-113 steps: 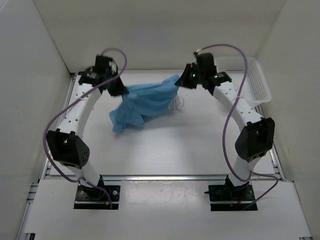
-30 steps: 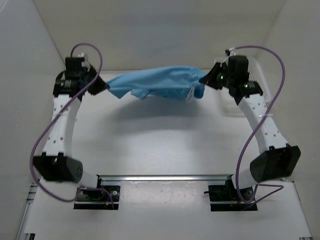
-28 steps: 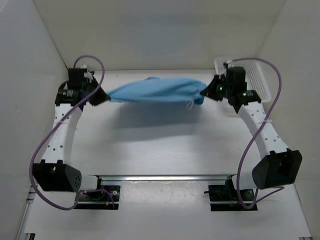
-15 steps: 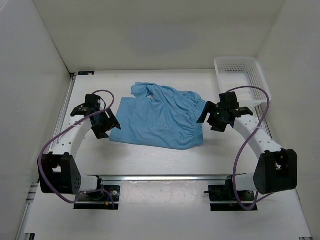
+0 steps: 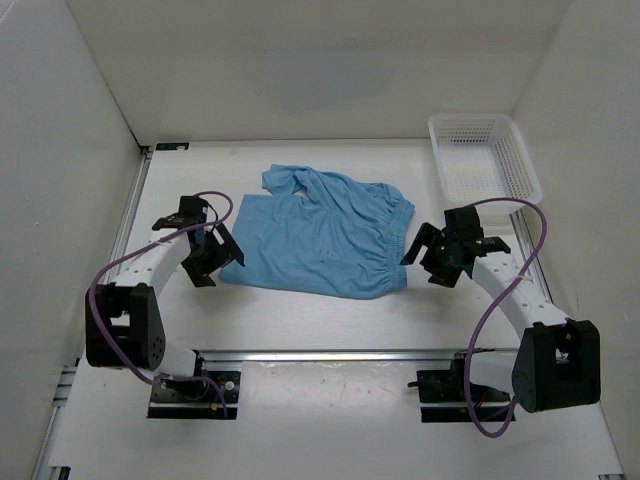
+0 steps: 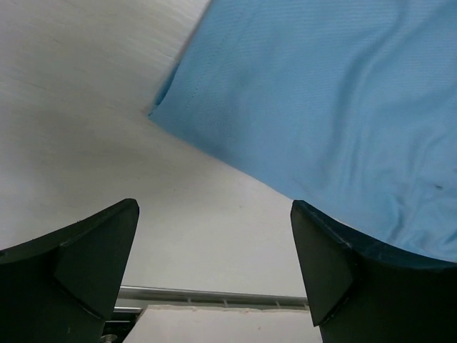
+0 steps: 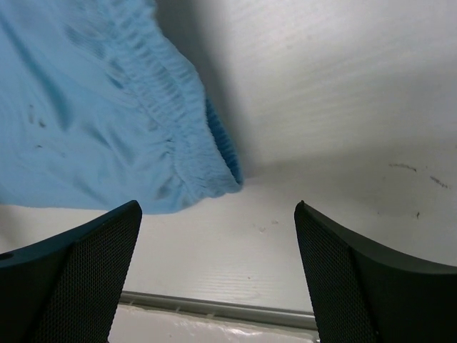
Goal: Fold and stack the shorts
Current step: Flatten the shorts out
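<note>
The light blue shorts (image 5: 320,235) lie spread flat on the white table, gathered waistband (image 5: 392,240) to the right and leg ends to the left. My left gripper (image 5: 216,264) stands open just off the shorts' near left corner, holding nothing. In the left wrist view, that corner of the shorts (image 6: 321,107) lies beyond the wide-apart fingers (image 6: 86,264). Open and empty as well, my right gripper (image 5: 420,264) sits just off the waistband's near end. The right wrist view shows the gathered waistband (image 7: 187,146) ahead of the spread fingers (image 7: 357,279).
A white mesh basket (image 5: 485,160) stands at the back right corner. White walls close in the table on the left, back and right. A metal rail (image 5: 330,353) runs along the near edge between the arm bases.
A second ago both grippers held the shorts stretched in the air at the back. The shorts now lie flat on the table; both grippers have opened and drawn back toward the near side.
</note>
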`<state>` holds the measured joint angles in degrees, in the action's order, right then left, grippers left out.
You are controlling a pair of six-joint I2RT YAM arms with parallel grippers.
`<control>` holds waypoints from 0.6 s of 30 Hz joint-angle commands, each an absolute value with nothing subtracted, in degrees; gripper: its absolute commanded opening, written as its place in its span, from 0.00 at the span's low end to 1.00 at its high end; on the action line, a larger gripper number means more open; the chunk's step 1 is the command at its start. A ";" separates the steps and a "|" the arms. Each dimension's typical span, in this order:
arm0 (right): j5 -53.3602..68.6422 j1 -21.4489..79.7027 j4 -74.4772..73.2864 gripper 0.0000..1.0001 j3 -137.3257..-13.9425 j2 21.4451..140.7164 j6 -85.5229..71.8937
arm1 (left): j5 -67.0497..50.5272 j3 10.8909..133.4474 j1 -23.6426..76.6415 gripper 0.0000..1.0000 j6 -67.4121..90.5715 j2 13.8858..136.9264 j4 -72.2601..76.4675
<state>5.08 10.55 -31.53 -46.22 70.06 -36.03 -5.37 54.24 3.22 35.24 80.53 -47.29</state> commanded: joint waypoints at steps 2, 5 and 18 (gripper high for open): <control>7.12 10.11 -30.85 0.92 -43.77 68.64 -36.75 | -4.66 52.56 3.34 1.00 36.39 84.53 -42.55; 11.31 9.49 -28.76 0.92 -41.40 69.87 -38.93 | -6.14 51.94 3.34 1.00 36.91 88.23 -41.48; 25.66 4.83 -14.51 0.90 -31.73 75.23 -47.46 | -6.23 56.15 3.34 0.11 36.39 95.98 -38.23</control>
